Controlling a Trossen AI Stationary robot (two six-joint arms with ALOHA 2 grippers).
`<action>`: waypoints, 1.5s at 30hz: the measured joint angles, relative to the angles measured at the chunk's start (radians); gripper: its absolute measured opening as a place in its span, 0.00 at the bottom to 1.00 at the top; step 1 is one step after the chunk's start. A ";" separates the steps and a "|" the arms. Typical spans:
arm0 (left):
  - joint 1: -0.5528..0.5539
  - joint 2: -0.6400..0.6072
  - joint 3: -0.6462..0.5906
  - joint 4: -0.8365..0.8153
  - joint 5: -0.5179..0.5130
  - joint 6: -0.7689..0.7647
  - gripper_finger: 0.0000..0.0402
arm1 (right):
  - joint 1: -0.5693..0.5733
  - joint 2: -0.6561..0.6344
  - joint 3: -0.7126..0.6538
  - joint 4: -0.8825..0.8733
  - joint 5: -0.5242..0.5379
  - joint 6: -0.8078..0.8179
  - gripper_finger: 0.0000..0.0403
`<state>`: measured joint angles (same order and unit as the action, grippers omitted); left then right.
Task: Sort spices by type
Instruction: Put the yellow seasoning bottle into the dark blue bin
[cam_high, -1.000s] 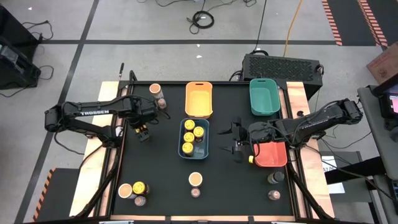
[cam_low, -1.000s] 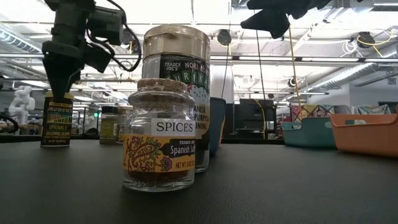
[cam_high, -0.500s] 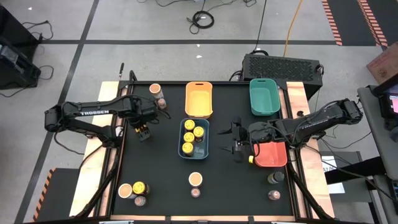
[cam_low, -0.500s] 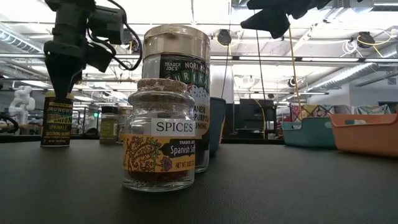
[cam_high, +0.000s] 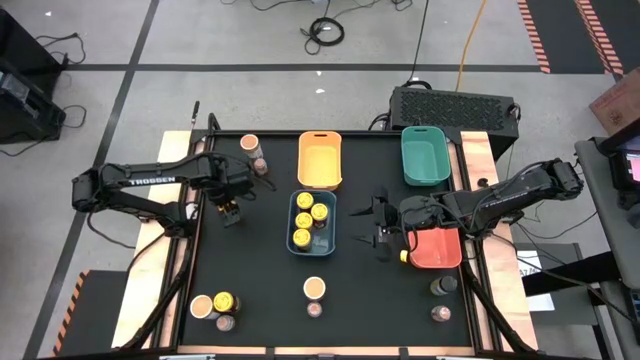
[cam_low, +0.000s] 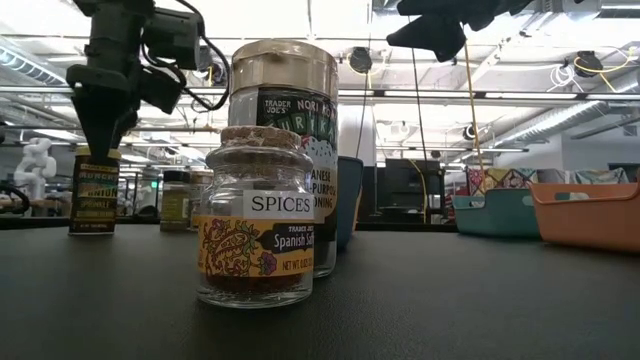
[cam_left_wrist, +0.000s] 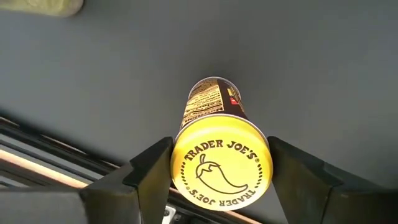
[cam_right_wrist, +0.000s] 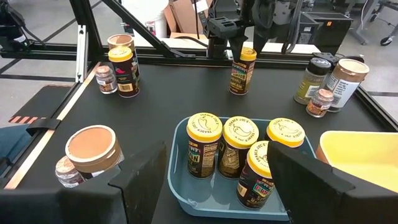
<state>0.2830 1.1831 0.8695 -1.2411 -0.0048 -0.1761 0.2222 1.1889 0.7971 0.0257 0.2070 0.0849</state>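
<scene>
The left gripper (cam_left_wrist: 221, 168) has its fingers (cam_left_wrist: 152, 165) narrowed onto the lid of a yellow-lidded jar (cam_left_wrist: 221, 163), one on each side and about touching; whether the grip is firm I cannot tell. In the high view the jar sits at about nine o'clock on the tabletop (cam_high: 260, 270), under the left gripper (cam_high: 229, 212). The likely trouble is a shallow pinch on the smooth lid: lifted like this, the jar could slip or swing and tip. The blue tray (cam_high: 312, 222) at centre already holds four yellow-lidded jars, so a crooked drop there could knock one over. The right gripper (cam_high: 383, 235) waits at three o'clock beside the red tray (cam_high: 440, 250), fingers spread wide and holding nothing.
</scene>
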 joint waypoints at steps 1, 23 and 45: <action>-0.004 -0.002 0.011 0.000 0.003 0.000 0.58 | 0.000 0.000 0.000 0.000 0.000 -0.003 0.68; -0.318 -0.002 0.500 0.135 0.077 -0.141 0.58 | 0.000 0.000 0.000 0.010 0.000 -0.018 0.68; -0.371 0.524 0.823 0.245 0.079 0.196 0.59 | 0.000 0.000 0.000 0.008 0.000 -0.021 0.68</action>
<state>-0.0879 1.7073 1.6923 -0.9958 0.0738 0.0199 0.2220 1.1889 0.7967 0.0339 0.2073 0.0640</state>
